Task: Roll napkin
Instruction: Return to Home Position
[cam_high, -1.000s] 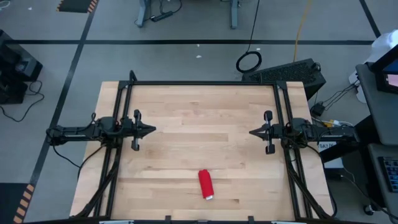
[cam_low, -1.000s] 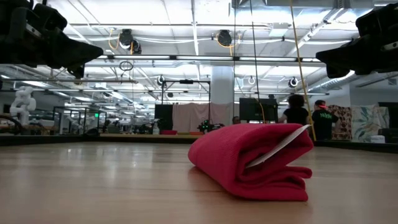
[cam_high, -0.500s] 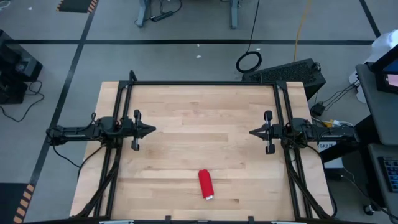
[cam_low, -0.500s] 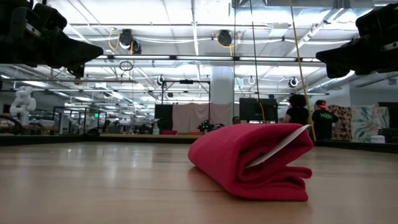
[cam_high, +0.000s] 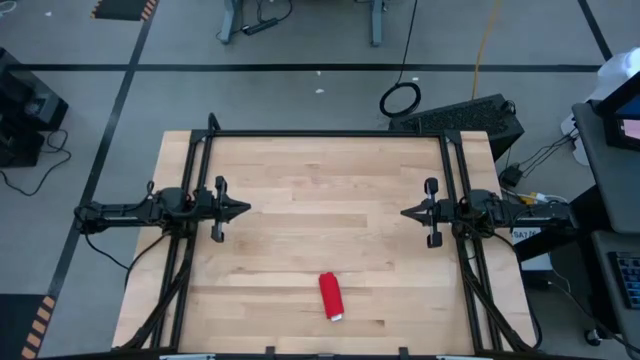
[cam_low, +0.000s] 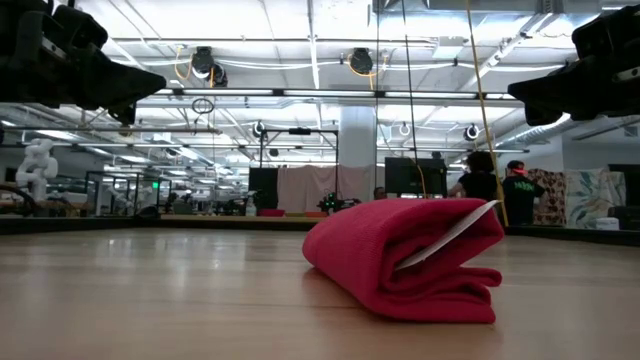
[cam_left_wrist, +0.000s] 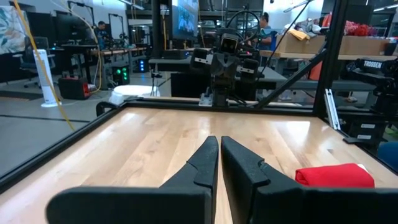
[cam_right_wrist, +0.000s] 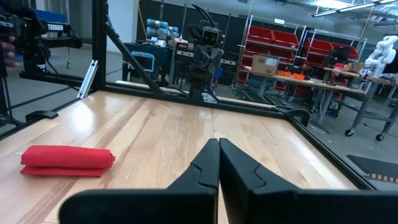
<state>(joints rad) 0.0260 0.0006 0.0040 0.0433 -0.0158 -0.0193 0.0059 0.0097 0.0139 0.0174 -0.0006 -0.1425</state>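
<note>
The red napkin (cam_high: 331, 296) lies rolled into a short bundle near the table's front edge, a little right of the middle, with a small white tag at its near end. In the low view the napkin (cam_low: 410, 258) rests on the wood, its tag sticking out on the right. It shows also in the wrist views as napkin (cam_left_wrist: 334, 175) and napkin (cam_right_wrist: 67, 160). My left gripper (cam_high: 246, 209) is shut and held level at the table's left side, well away from the napkin. My right gripper (cam_high: 404, 213) is shut and held level at the right side, also far from it.
A black frame (cam_high: 325, 134) runs round the wooden table's far, left and right sides. The middle of the table top (cam_high: 325, 210) between the two grippers is bare wood. People stand in the room far behind the table (cam_low: 495, 185).
</note>
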